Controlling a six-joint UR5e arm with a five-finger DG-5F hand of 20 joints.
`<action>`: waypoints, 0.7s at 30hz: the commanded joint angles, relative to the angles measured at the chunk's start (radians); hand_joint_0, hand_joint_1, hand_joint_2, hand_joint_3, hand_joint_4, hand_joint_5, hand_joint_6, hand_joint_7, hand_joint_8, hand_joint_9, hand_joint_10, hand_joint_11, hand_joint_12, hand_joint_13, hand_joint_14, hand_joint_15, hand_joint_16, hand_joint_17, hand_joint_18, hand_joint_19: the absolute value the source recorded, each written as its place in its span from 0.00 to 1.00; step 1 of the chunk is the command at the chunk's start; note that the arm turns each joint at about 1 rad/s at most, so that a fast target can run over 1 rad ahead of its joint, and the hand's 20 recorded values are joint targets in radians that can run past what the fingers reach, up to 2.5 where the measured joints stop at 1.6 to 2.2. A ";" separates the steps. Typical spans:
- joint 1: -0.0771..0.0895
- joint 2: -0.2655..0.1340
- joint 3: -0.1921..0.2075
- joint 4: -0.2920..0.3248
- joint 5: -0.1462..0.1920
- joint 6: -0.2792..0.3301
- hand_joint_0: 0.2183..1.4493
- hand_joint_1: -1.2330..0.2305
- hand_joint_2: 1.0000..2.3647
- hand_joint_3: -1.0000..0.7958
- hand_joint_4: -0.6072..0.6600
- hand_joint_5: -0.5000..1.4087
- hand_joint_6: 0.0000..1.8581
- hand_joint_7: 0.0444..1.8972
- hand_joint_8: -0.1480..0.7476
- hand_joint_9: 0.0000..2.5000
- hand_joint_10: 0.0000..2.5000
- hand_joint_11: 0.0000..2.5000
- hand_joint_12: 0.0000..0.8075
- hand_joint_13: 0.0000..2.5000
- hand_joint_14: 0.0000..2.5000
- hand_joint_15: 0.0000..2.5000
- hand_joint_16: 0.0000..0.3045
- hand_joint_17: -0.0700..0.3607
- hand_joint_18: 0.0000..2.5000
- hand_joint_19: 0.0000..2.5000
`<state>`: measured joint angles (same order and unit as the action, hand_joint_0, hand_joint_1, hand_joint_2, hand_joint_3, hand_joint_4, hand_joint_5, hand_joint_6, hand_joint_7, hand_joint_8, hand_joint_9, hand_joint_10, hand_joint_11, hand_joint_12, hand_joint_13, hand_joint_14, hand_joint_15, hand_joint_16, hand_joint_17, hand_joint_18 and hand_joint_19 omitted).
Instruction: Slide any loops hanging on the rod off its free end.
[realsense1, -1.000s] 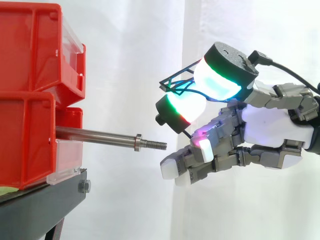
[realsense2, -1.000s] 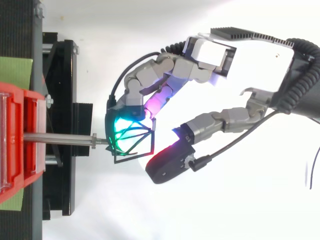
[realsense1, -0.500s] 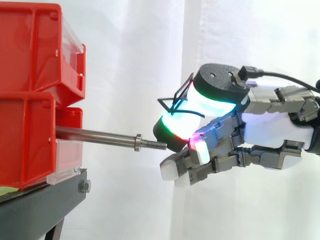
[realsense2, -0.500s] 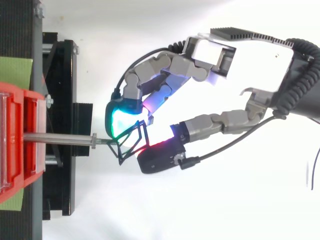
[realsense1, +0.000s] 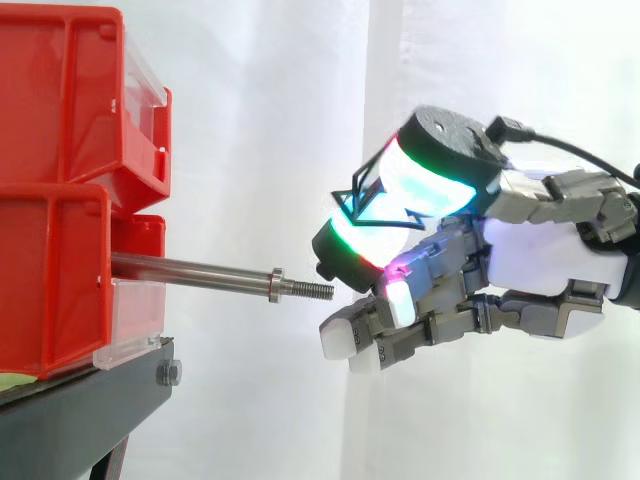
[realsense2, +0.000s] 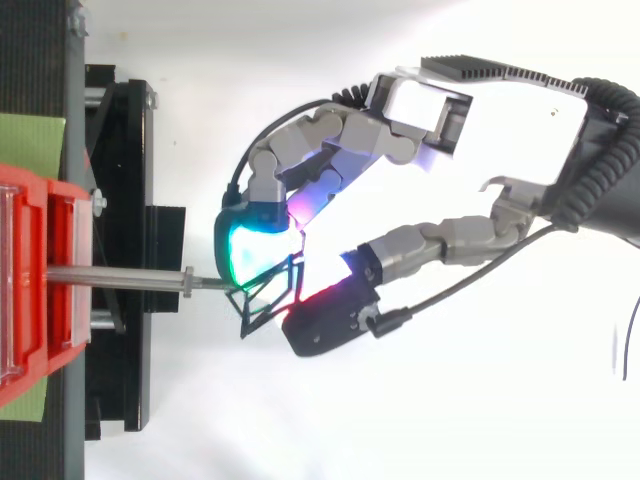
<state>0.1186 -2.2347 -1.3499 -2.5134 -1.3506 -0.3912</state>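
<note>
The robot hand (realsense1: 545, 262) is reaching in from the right and gripping a black wire loop (realsense2: 268, 300), pinching it between two curled fingertips (realsense1: 432, 178). One pad is glowing cyan and green, the other red. In the side view, the loop (realsense1: 360, 204) is sitting above and just beyond the threaded free end of the steel rod (realsense1: 190, 269), clear of it. In the top view, its nearest corner is lying right at the rod's tip. The rod is sticking out level from the lower of two stacked red bins (realsense1: 50, 180), which are standing on a black bench (realsense1: 85, 415). The remaining fingers are curling below the rod's height, holding nothing.
</note>
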 joint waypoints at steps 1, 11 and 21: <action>0.001 0.001 0.000 0.001 0.001 0.000 0.30 0.52 0.00 0.28 0.53 0.20 0.45 0.54 0.54 0.42 0.01 0.28 0.42 0.28 0.01 0.13 0.14 0.38 0.22 0.17; 0.003 0.001 0.000 0.004 0.002 0.000 0.29 0.42 0.01 0.46 0.56 0.20 0.44 0.56 0.58 0.42 0.01 0.28 0.44 0.28 0.00 0.13 0.14 0.39 0.21 0.16; 0.004 0.000 0.000 0.007 0.008 0.000 0.31 0.33 0.01 0.51 0.53 0.17 0.48 0.56 0.57 0.40 0.01 0.29 0.45 0.27 0.00 0.12 0.15 0.39 0.21 0.15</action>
<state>0.1226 -2.2345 -1.3499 -2.5067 -1.3430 -0.3912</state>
